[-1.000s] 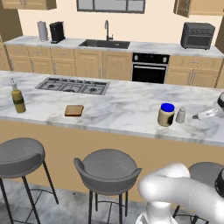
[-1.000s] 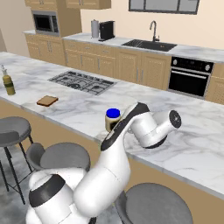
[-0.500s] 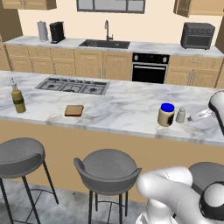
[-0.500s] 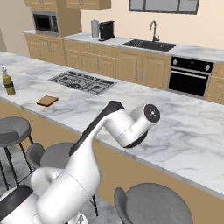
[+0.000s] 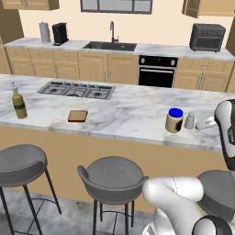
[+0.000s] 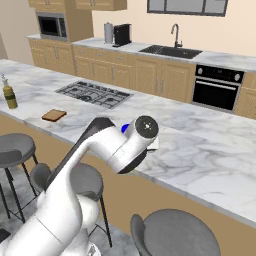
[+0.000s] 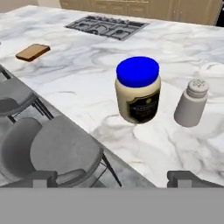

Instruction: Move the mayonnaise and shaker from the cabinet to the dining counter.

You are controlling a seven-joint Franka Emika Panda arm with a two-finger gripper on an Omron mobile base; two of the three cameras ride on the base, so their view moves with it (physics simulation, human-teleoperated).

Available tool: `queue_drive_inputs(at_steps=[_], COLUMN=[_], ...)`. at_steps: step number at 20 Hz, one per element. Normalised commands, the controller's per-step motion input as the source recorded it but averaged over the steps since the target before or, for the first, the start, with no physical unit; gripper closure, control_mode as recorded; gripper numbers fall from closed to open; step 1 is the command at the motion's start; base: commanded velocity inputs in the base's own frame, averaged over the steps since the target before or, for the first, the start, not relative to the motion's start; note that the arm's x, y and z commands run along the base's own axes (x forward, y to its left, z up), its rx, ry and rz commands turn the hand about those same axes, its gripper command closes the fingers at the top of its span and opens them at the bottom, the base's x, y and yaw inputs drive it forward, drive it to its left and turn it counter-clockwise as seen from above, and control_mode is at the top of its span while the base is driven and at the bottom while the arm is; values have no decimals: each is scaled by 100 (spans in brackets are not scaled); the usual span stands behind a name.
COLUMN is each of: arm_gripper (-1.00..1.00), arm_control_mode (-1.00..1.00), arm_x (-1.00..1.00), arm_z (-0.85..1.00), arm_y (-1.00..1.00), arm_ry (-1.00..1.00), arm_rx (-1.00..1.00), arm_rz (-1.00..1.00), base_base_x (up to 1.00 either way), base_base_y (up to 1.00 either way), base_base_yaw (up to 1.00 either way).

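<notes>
- Gripper (image 7: 112, 178): jaws spread wide, holding nothing.
- Mayonnaise (image 7: 138, 89) and shaker (image 7: 192, 103) stand upright, just apart, on the dining counter (image 7: 78, 70).
- Judgement: both delivered; retreat upward, clear of both.

The mayonnaise (image 7: 138, 89), blue-lidded with a dark label, stands upright on the marble table (image 7: 87, 65). The pale shaker (image 7: 192, 103) stands upright just right of it, apart.

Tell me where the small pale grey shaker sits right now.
The small pale grey shaker stands upright on the white marble dining counter, just right of the blue-lidded mayonnaise jar in the hand view, apart from it.
</notes>
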Motion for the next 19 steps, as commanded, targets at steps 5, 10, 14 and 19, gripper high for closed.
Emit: queue_drive_inputs(at_steps=[5,10,14,19], arm_gripper=[-100,-100,-100,-100], arm_control_mode=[-100,-100,-100,-100], arm_x=[-42,-39,-33,-30], arm_z=[22,25,35,32], arm_y=[33,27,29,32], arm_ry=[3,5,1,-2], arm_rx=[-11,-5,0,-1], arm_rz=[-6,-7,-20,-22], base_base_x=[0,0,0,0], base_base_y=[0,0,0,0], base_base_yaw=[0,0,0,0])
